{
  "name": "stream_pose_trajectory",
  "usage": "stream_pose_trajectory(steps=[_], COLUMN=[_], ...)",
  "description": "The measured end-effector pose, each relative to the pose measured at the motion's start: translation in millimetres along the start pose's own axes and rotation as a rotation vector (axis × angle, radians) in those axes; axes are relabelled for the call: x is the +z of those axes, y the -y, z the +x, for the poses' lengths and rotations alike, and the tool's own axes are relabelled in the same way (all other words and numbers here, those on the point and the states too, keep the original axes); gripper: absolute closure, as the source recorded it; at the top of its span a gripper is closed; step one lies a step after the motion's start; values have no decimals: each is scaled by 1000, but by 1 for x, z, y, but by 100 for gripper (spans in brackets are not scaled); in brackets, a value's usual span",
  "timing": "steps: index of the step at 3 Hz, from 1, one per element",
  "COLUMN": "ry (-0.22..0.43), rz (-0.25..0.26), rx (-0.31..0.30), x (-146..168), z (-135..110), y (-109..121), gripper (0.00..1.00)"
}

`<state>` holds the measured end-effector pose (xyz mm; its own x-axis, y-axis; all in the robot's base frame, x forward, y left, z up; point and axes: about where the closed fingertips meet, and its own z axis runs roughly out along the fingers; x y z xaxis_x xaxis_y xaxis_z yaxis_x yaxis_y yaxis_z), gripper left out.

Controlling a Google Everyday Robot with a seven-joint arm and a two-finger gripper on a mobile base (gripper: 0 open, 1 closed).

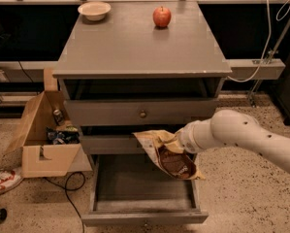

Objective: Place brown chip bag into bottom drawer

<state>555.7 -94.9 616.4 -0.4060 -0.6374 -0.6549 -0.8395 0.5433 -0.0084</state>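
One white robot arm reaches in from the right of the grey three-drawer cabinet (139,47), its gripper (180,141) clamped on the crumpled top of the crinkly brown chip bag (172,158) with pale tan ends. The bag hangs clear in the air in front of the cabinet's middle drawer, just above the pulled-out grey bottom drawer (130,188). We're in the carry-over step, I'd say. The next move calls for lowering the bag into the tray, then letting go. The bag's lettering can't be read.
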Motion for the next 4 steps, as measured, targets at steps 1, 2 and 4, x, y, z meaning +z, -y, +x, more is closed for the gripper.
stream_pose_trajectory(steps=[1, 2, 4], ry=[-35, -85, -176], rz=[5, 17, 116], rx=[4, 23, 119], x=[28, 86, 203], z=[22, 67, 134], y=[4, 13, 34], gripper=[100, 100, 100])
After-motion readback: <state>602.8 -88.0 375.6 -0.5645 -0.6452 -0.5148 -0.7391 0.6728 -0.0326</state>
